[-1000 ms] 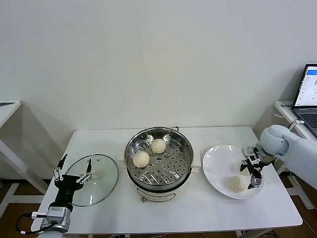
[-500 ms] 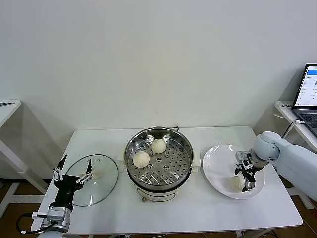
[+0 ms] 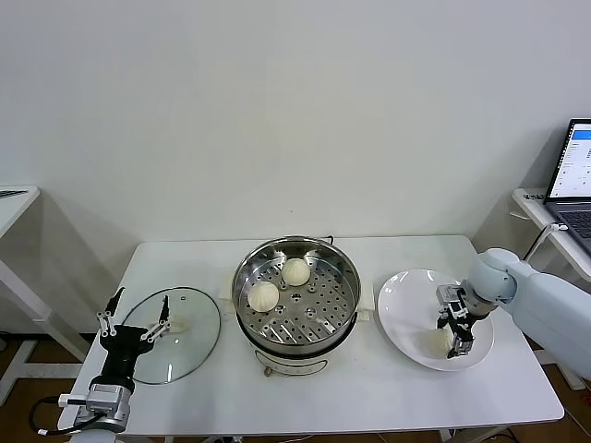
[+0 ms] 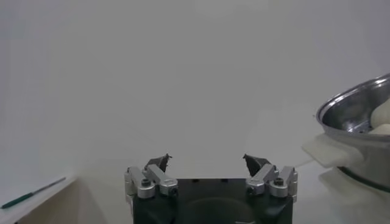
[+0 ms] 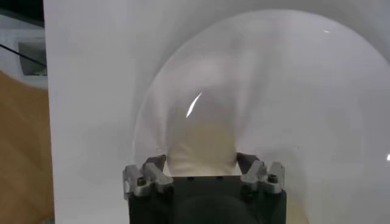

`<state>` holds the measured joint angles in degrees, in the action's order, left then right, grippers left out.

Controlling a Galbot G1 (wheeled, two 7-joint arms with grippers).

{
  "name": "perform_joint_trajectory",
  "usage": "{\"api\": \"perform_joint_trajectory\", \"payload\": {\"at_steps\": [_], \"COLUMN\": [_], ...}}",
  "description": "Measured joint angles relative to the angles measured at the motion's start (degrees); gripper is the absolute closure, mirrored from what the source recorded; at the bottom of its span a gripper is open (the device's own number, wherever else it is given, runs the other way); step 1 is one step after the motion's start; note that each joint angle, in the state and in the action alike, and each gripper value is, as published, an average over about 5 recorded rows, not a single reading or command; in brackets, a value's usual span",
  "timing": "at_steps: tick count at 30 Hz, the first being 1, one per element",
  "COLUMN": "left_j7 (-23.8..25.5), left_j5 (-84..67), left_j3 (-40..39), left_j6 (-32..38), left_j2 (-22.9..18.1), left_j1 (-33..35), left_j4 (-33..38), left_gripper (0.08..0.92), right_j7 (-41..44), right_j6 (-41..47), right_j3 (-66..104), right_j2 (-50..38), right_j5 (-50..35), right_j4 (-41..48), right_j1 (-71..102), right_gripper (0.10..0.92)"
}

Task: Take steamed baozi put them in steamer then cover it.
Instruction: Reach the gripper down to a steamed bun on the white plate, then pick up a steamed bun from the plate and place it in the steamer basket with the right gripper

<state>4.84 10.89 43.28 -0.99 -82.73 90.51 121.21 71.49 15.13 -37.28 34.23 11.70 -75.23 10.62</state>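
Right hand (image 3: 454, 334) is closing on a baozi (image 5: 201, 151) between its fingers; soft dough risks squashing or slipping. Left hand (image 3: 136, 325) is idling wide open.

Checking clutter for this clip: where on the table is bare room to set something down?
Bare table runs along the front edge, between glass lid, steamer and plate, and behind them. Crowded: the plate, where the right gripper straddles a baozi.

A plain white wall (image 3: 277, 111) backs the white table (image 3: 185, 268), with a laptop (image 3: 572, 175) at right.
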Motion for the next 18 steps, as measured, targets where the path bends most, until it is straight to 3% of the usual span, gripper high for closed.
{"api": "perform_joint_trajectory", "payload": {"at_steps": [10,18], "left_j7": [-0.04,-0.15], "left_j5": [0.03,0.03], "left_j3": [-0.04,-0.44], "left_j6": [-0.10,-0.44], "left_j2": [0.16,0.19], "left_j1": [0.08,0.40], "left_j4": [0.30,1.23], "left_gripper": [0.177,0.177], "right_j7": [0.21,0.96], "right_j6": [0.25,1.10], "right_j3": [-0.40,-6.81], "right_j2": [-1.02,-3.23], "right_j5": [-1.28,-7.13], "right_j4": [-1.18,-4.05], "right_j1": [-1.13,-11.02], "right_gripper": [0.355,0.355]}}
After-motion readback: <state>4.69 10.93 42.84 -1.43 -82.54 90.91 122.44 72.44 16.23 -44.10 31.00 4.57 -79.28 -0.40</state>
